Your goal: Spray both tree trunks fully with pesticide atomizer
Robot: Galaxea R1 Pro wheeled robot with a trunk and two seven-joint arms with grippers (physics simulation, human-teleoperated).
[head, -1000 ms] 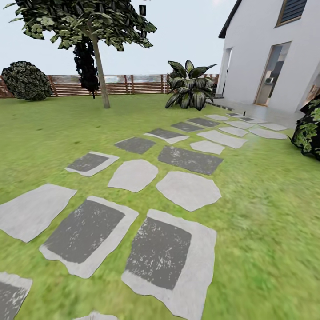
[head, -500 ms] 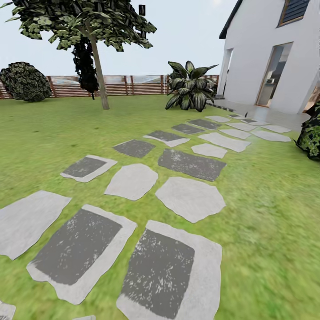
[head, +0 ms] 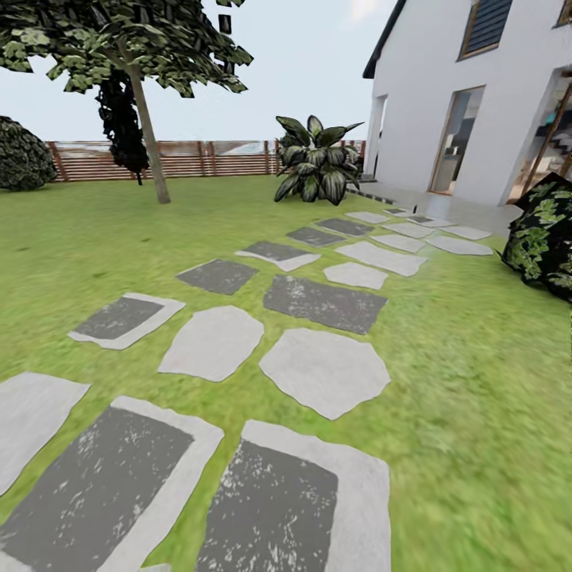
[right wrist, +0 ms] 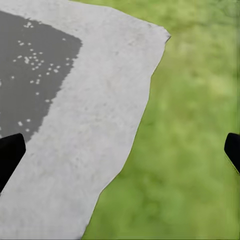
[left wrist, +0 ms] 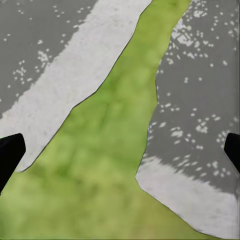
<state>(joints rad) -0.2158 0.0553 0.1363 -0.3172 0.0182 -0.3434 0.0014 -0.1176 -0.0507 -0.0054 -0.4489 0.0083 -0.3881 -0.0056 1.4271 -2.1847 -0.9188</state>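
A: Lawn (head: 477,381) covers most of the garden in the head view. Status of the surroundings?

B: A white house (head: 477,103) stands at the right. A brown slatted fence (head: 191,159) closes the far side. One tree (head: 119,48) with a straight bare trunk (head: 151,143) stands before the fence, well apart from the robot. A dark rounded bush (head: 20,155) sits at the far left, a broad-leaved plant (head: 314,159) near the house, and a leafy shrub (head: 544,238) at the right edge.

A: Floor?

B: Grey and whitish stone slabs (head: 322,369) form a path across the grass toward the house.

A: Gripper state?

B: Left gripper (left wrist: 120,150): fingers spread wide, nothing between them, above a grass strip (left wrist: 115,130) between two slabs. Right gripper (right wrist: 120,150): spread wide, empty, above a slab edge (right wrist: 90,130) and grass.
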